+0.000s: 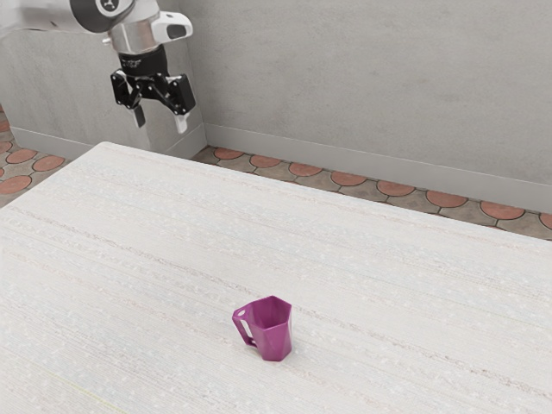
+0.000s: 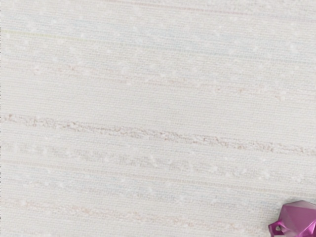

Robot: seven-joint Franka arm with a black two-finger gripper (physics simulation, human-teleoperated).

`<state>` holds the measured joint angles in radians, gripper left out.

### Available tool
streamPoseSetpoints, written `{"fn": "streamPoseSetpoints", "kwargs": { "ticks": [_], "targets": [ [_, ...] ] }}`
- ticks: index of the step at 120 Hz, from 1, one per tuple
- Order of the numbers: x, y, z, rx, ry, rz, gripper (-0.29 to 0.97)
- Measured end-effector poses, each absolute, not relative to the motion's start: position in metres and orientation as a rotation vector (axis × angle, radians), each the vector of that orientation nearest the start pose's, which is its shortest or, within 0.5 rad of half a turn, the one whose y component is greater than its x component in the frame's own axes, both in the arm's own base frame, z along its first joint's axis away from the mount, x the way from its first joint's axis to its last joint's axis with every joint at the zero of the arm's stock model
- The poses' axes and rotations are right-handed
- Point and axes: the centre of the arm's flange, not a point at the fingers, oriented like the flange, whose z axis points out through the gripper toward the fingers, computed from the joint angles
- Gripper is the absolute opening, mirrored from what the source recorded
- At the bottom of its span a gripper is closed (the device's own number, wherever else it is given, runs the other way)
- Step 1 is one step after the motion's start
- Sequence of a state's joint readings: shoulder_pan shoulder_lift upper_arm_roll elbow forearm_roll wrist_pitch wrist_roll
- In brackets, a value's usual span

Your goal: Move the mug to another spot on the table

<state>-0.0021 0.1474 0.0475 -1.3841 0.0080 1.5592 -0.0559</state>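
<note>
A robot arm's black two-finger gripper (image 1: 159, 121) hangs in the upper left of the exterior view, high above the far corner of a wide, pale wooden table (image 1: 388, 259). Its two fingers point downward and stand spread well apart, with only air between them; the gripper has hold of nothing. A small magenta mug (image 1: 267, 328) with faceted, angular sides stands upright on the table in the lower centre of the frame, well apart from the gripper. Its handle faces the exterior view's left and its open mouth faces up. Behind the table, a floor (image 1: 345, 179) of reddish scalloped tiles meets a plain grey wall (image 1: 388, 78). The wrist view looks down on the table's (image 2: 148, 98) whitish, streaked grain, and part of the mug (image 2: 296, 219), with its handle, shows resting on that surface.
</note>
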Motion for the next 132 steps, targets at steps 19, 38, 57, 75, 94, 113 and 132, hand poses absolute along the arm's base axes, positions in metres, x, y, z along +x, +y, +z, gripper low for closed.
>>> {"fn": "streamPoseSetpoints", "kwargs": {
  "ticks": [19,38,57,75,94,113,132],
  "targets": [
    [0.596,0.028,0.626,-3.12,-0.156,-0.025,0.68],
    [0.561,0.028,0.623,-3.13,-0.126,0.028,0.68],
    [0.52,0.026,0.576,-3.124,-0.076,0.073,0.68],
    [0.505,0.019,0.537,-3.12,0.06,0.084,0.68],
    [0.499,0.001,0.492,-3.102,0.363,0.07,0.68],
    [0.501,-0.009,0.453,-3.068,0.614,0.04,0.68],
    [0.502,-0.027,0.427,-3.033,0.838,-0.003,0.68]
  ]
}}
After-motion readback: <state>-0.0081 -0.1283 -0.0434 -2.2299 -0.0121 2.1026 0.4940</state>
